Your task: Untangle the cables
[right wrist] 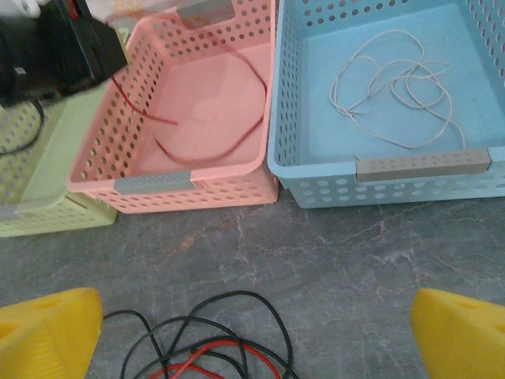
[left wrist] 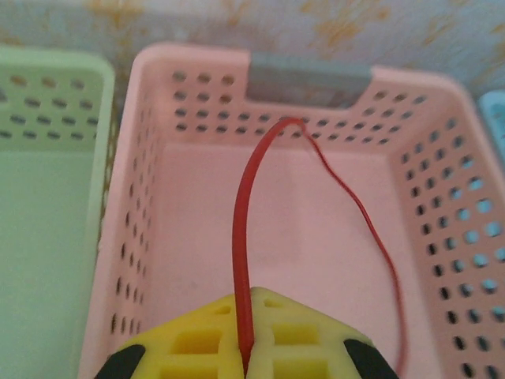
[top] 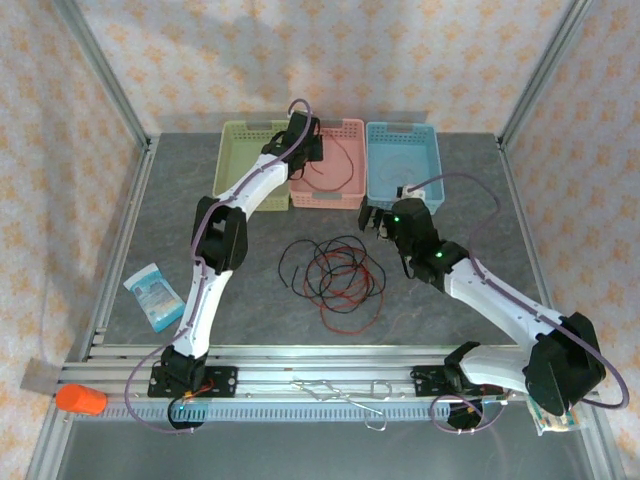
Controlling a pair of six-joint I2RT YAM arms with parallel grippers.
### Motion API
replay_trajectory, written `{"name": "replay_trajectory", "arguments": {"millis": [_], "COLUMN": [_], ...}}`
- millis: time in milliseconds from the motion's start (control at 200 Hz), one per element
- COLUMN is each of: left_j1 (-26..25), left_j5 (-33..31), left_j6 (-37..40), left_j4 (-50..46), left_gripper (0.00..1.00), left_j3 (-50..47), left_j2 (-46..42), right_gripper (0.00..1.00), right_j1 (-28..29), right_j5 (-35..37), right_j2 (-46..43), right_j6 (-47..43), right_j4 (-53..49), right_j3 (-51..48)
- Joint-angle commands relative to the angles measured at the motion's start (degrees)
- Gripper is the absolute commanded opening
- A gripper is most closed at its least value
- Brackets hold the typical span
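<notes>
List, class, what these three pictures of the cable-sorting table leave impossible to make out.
Top view: the left arm covers part of the green basket, so its contents are partly hidden.
Right wrist view: the tangle is cut by the bottom edge; its cables cannot be counted.
Left wrist view: the red cable disappears into the left hand and off the bottom edge; its ends are unseen.

The left arm [top: 215,240] and right arm [top: 500,300] are wearing white shells and purple cables [top: 460,177]; green lights [top: 437,256] (apparently two) are glowing behind the yellow fingers [right wrist: 51,335] of the right gripper [right wrist: 252,332].
</notes>
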Motion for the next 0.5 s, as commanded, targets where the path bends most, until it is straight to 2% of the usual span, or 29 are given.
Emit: {"name": "replay_trajectory", "arguments": {"millis": [0, 255, 355, 496], "left_j1": [0.3, 0.72, 0.6, 0.23], "left_j5": [-0.23, 1.4, 2.89, 3.63], "left_j6": [-0.71, 0.17, 0.94, 2.84], "left_j4": [-3.29, -2.87, -2.88, -3.03], "left_gripper": [0.0, 0.25, 0.29, 0.45], "left_j3": [2.62, 2.67, 2.62, 1.48], "left_j2": [0.57, 0.2, -0.75, -3.99], "right_gripper": [1.0, 1.0, 1.0, 1.0], "right_j1": [-0.21, -0.21, -0.08, -0.04], "right_j5": [1.3, 3.18, -0.24, -2.49], "right_j2": [0.33, 0.94, 0.3, 0.26], "right_j6": [1.71, 2.77, 2.25, 0.75], "right_j4": [0.69, -1.79, -1.85, -0.17], "right_j3": [2.3, 3.3, 4.77, 3.45]}}
